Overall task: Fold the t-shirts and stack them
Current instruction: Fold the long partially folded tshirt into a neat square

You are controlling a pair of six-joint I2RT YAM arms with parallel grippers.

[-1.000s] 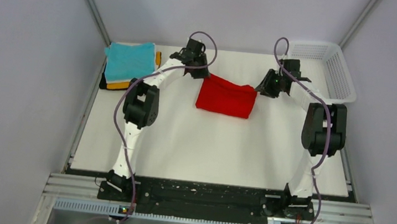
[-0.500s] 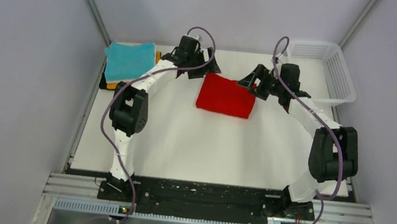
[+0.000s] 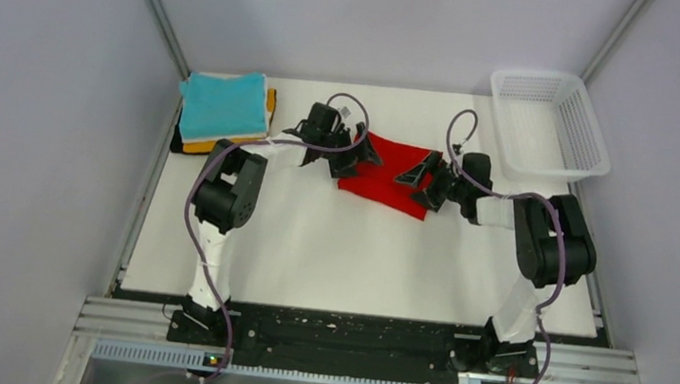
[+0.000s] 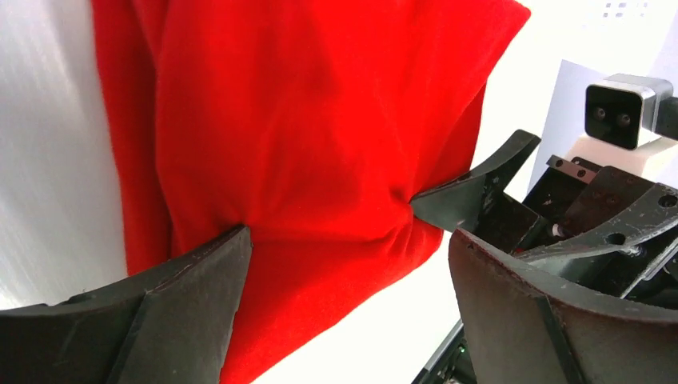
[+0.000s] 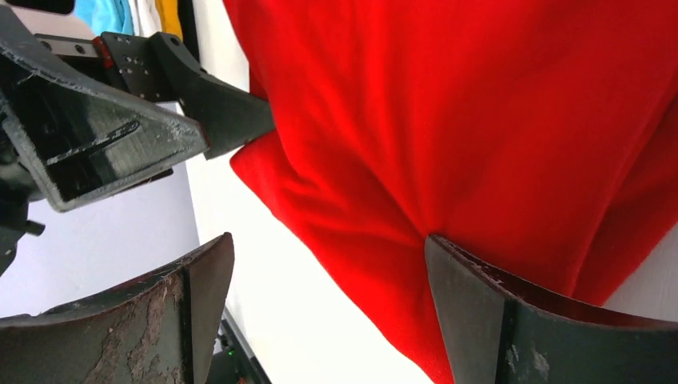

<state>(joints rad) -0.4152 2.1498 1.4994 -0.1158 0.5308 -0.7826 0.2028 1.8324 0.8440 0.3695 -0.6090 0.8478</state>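
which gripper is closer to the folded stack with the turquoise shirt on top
Left. The left gripper is on the red shirt at its edge facing the stack; the right gripper is at the opposite edge, farther away.

Both arms reach out from their bases and bend sharply at raised elbows, the left arm [image 3: 227, 190] on its own side and the right arm [image 3: 551, 238] opposite. Their forearms drop low and turn inward over the surface [image 3: 311, 246]. The left hand [image 3: 355, 155] points toward the right one, its fingers [image 4: 192, 304] spread wide. The right hand [image 3: 424, 177] points back at it, its fingers [image 5: 496, 312] parted just as far. The two hands sit near each other, tip facing tip, without touching. Each wrist camera sees the other hand's dark fingers just beyond its own.
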